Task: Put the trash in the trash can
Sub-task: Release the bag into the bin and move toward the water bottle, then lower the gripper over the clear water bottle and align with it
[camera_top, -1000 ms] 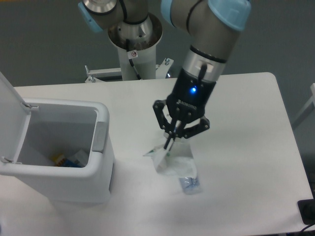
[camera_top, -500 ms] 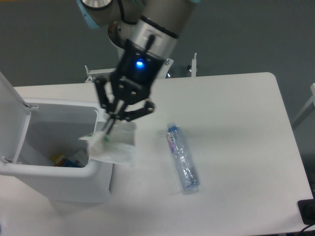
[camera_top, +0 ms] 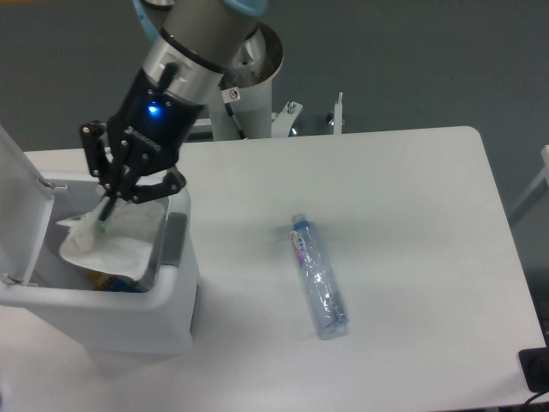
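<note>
My gripper (camera_top: 105, 216) hangs over the open white trash can (camera_top: 176, 283), shut on the translucent white plastic bag (camera_top: 107, 243). The bag droops from the fingertips inside the can's opening, above some coloured items lying at the bottom. Out on the white table lies the clear plastic bottle (camera_top: 317, 276) on its side, blue cap toward the back, well to the right of the can and away from the gripper.
The can's hinged lid (camera_top: 15, 210) stands open at the far left. The robot's pedestal (camera_top: 244, 81) rises behind the table's back edge. The table's right edge runs past the bottle, with a dark object (camera_top: 535, 369) at the lower right corner.
The gripper has carried the bag leftward, from over the table beside the bottle, past the can's right rim, to above the can's opening. The bottle has stayed put.
</note>
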